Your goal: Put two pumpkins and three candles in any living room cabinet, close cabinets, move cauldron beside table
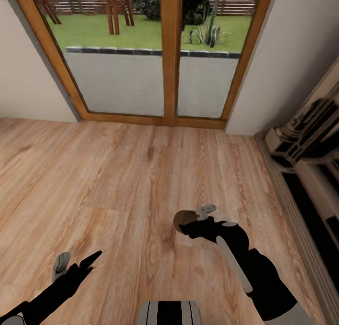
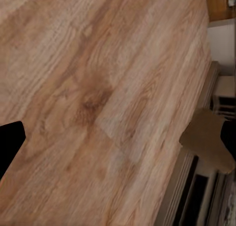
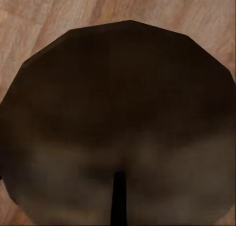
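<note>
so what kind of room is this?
Probably a living room in a house: wood plank floor, a wood-framed glass patio door onto a lawn, and a low shelving unit along the wall.

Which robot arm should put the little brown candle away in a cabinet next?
The right. The right gripper is already holding the short tan-brown cylinder candle, seen close up in the right wrist view. The left gripper is empty and open over the wooden plank floor.

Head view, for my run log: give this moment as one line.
right end effector: holding candle | left end effector: empty, open | below: wood floor | ahead: glass door
</note>
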Controlling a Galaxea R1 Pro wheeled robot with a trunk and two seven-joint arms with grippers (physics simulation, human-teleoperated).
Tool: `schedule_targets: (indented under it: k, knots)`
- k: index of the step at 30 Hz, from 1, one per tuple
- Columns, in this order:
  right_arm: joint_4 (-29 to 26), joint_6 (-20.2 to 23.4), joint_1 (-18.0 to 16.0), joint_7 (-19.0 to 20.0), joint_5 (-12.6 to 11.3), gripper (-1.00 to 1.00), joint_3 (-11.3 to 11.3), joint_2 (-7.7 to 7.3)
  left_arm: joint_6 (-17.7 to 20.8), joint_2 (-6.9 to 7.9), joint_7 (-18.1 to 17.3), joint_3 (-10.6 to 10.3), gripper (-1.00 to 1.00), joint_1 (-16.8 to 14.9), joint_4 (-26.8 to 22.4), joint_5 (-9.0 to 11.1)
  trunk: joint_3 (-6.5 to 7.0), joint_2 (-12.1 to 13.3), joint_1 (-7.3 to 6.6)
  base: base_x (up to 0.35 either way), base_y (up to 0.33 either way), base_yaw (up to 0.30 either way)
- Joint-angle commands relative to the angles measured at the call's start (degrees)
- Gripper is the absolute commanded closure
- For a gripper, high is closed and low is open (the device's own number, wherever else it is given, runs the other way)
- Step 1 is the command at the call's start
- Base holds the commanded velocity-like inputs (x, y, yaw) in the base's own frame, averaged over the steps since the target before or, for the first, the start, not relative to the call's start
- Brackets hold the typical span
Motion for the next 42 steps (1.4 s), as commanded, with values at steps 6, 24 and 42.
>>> schedule_targets:
  k: [6, 24, 42]
  knots:
    - [-6.4, 1.1, 3.6, -0.2, 0.0, 1.00, 0.5, -0.02, 0.0, -0.05, 0.0, 0.3, -1.00, 0.2, 0.1, 0.0, 1.31, 0.1, -0.16, 0.000, 0.000, 0.297]
    - [-7.4, 1.3, 4.2, -0.2, 0.1, 1.00, 0.8, -0.02, 0.0, -0.04, 0.2, 0.4, -1.00, 0.3, 0.4, 0.0, 5.29, 0.3, -0.62, 0.000, 0.000, 0.299]
    - [-7.4, 1.5, 4.3, -0.3, 0.1, 1.00, 1.0, -0.02, -0.1, 0.01, 0.2, 0.4, -1.00, 0.3, 1.1, 0.0, 8.97, 0.6, -1.08, 0.000, 0.000, 0.293]
